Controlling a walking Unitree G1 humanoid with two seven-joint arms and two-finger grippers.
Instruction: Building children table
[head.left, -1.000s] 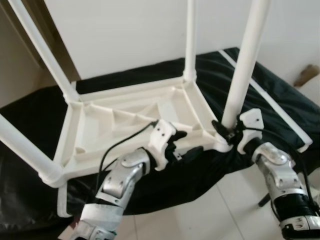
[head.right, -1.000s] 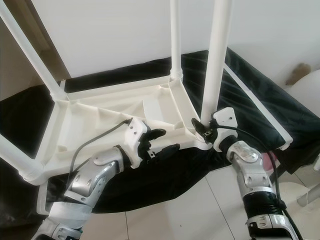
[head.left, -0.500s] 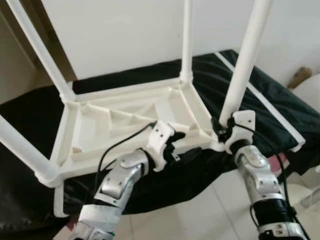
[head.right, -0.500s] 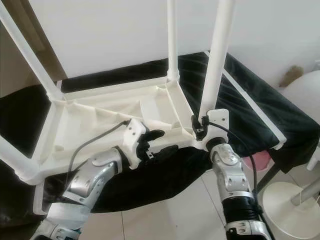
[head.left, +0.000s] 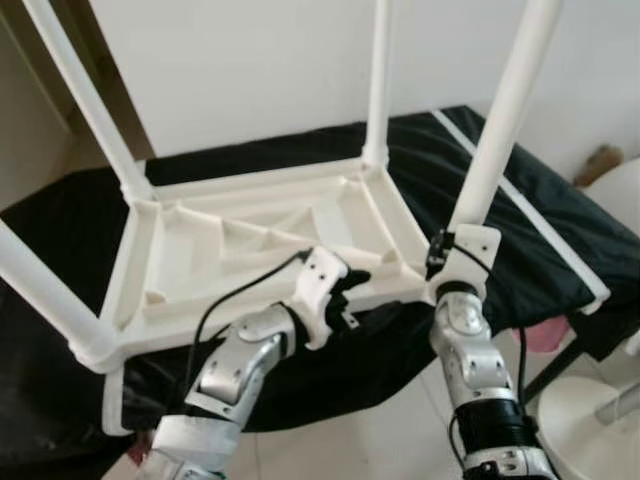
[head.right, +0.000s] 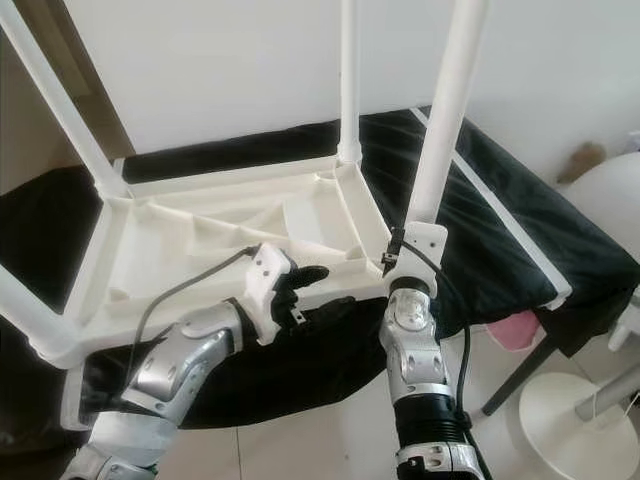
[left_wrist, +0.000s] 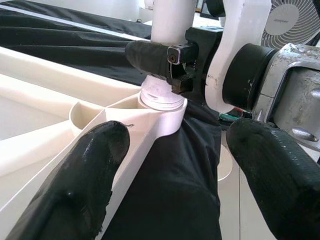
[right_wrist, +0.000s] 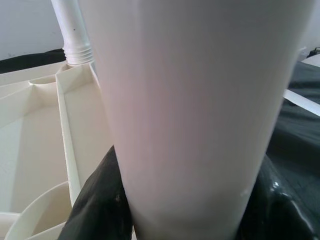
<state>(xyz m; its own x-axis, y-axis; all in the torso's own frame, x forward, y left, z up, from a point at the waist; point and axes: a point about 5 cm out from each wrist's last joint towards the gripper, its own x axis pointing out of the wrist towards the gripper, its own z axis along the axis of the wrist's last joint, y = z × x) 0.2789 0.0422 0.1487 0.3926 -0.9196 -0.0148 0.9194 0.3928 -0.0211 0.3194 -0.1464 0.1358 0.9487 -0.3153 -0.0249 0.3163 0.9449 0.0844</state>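
Observation:
A white plastic table top (head.left: 250, 230) lies upside down on a black cloth. Its legs point up: a thick near-right leg (head.left: 500, 130), a far-right leg (head.left: 378, 80), a far-left leg (head.left: 85, 100) and a near-left leg (head.left: 40, 290). My right gripper (head.left: 440, 258) is shut on the near-right leg just above its corner socket (left_wrist: 161, 102). In the right wrist view the leg (right_wrist: 190, 110) sits between the black fingers (right_wrist: 100, 205). My left gripper (head.left: 345, 290) hangs open at the table top's front rim, a short way left of that corner, holding nothing.
The black cloth (head.left: 540, 200) covers a low platform that drops off toward me. A round white base (head.right: 570, 410) and a pink object (head.right: 510, 330) lie on the tiled floor at the lower right. A pale wall stands close behind.
My right forearm has swung leftward from the right side to directly beneath the leg's base, its gripper still shut on the leg. The left gripper stays by the front rim.

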